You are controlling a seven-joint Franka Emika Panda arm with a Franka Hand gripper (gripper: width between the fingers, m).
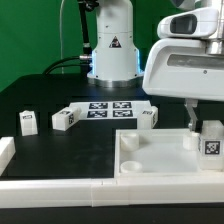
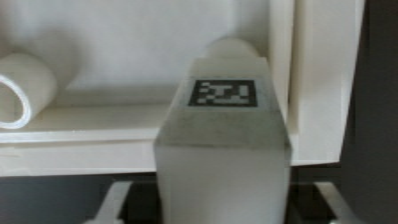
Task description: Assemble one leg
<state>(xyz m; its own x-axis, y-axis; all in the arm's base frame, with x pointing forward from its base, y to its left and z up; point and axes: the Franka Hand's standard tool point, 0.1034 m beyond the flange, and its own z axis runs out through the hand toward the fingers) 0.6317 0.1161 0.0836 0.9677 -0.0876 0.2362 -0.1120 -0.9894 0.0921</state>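
One leg (image 1: 211,140), a small white block with a square tag, stands upright at the large white tray-like top's (image 1: 160,160) corner on the exterior view's right. My gripper (image 1: 210,128) straddles it from above. In the wrist view the leg (image 2: 226,120) fills the middle between my fingers (image 2: 125,200). A dark gap shows on each side of the leg, but the jaws are closed on it. Three more legs lie on the black table: one (image 1: 27,122), a second (image 1: 66,119) and a third (image 1: 147,116).
The marker board (image 1: 108,108) lies at mid table before the robot base (image 1: 112,55). A white L-shaped fence (image 1: 60,190) runs along the front and the exterior view's left edge. The tray's rim (image 2: 329,70) and a round corner hole (image 2: 22,90) show in the wrist view.
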